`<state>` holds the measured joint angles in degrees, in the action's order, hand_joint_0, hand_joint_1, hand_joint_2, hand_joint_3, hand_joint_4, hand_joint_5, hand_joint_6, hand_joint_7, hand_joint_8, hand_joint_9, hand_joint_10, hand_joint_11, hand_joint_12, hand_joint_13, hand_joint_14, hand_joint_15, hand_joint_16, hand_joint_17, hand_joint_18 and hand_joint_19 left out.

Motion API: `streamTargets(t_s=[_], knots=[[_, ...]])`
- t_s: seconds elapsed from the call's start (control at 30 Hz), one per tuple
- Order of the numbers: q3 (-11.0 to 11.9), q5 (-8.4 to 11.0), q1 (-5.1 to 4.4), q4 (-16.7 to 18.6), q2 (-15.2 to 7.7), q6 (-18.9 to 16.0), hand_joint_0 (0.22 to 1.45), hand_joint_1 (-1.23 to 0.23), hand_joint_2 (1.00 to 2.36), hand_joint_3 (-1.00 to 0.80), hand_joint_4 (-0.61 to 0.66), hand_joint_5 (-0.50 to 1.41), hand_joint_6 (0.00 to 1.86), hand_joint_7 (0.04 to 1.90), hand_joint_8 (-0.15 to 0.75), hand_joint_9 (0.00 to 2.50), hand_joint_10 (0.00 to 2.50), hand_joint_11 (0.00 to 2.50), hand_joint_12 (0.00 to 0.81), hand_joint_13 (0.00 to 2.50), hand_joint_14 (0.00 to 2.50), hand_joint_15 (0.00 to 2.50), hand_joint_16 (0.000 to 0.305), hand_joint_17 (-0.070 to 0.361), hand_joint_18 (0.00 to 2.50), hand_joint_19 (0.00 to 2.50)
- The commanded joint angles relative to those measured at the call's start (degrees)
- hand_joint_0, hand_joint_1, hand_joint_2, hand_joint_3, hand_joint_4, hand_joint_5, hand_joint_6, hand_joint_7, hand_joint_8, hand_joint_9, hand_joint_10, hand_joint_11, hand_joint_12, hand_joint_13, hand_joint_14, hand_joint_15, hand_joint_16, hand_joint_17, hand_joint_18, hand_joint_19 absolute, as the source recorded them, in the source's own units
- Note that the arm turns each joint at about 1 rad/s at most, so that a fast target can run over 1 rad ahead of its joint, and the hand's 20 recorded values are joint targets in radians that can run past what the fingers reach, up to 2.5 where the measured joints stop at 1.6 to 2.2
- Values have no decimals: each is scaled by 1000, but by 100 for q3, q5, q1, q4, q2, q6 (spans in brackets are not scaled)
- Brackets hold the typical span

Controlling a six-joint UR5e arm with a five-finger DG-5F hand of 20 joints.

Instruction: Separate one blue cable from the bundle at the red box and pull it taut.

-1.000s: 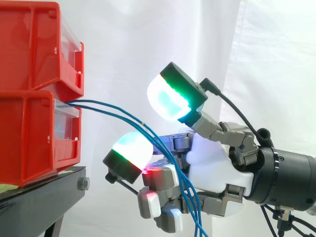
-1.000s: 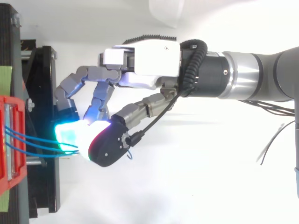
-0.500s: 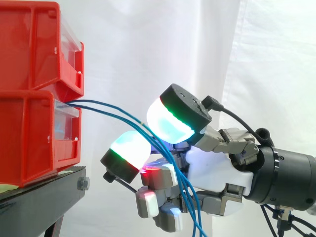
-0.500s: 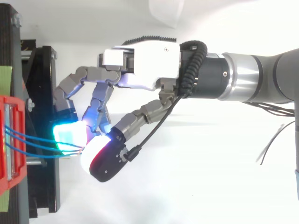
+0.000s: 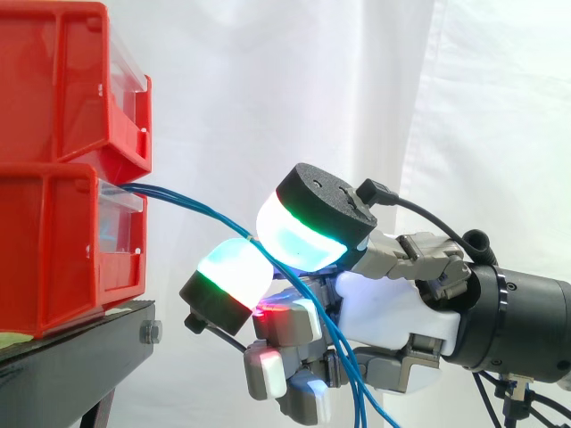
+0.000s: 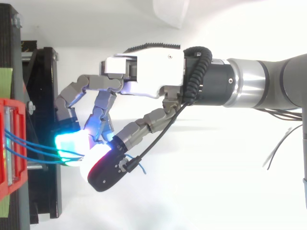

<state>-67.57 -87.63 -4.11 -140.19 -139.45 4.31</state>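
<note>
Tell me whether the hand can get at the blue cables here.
Likely yes: the hand pinches the cables between its pads, where they hang free off the red box; nothing is in the way.

This is a robotics lab, set up as a test rig. A white curtain (image 5: 268, 80) hangs as a plain backdrop behind the work, its folds clear in the side view. Two red plastic storage bins (image 5: 45, 241) sit stacked on a black metal stand (image 5: 85, 352) with a bolt (image 5: 151, 333) at its edge. Thin blue cables (image 5: 201, 208) run out from the front of the lower bin. An industrial robot arm (image 6: 268, 86), grey and silver, reaches in from the right. It carries a jointed mechanical hand (image 6: 148, 72) whose thick fingertip pads (image 5: 303, 234) glow cyan and green.
</note>
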Motion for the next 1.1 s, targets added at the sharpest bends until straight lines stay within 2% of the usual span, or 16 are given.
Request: streamTargets(t_s=[0.0,0.17,0.27,0.73,0.87,1.07], knots=[[-2,0,-2,0,5,0,698,-875,1010,-393,193,-199,854,1134,429,1208,15,1042,397,1096,19,608,54,121,1136,749],[-2,0,-2,0,-4,0,777,-928,1000,-500,205,-186,882,1196,435,1267,14,1064,394,1126,20,599,53,119,1162,722],[-2,0,-2,-9,-4,0,797,-939,1000,-500,230,-176,884,1225,434,1288,14,1088,390,1138,20,603,52,118,1177,714],[7,0,-2,0,5,-9,685,-1017,1000,-500,284,-138,884,1288,438,1336,15,1122,392,1158,21,618,52,117,1193,722],[-2,0,-2,0,5,-18,655,-986,1000,-500,301,-124,879,1325,428,1336,15,1102,384,1155,20,617,52,116,1190,741],[7,9,-2,0,5,-18,615,-812,1000,-500,296,-109,868,1336,417,1315,15,1025,386,1143,18,617,52,117,1185,761]])
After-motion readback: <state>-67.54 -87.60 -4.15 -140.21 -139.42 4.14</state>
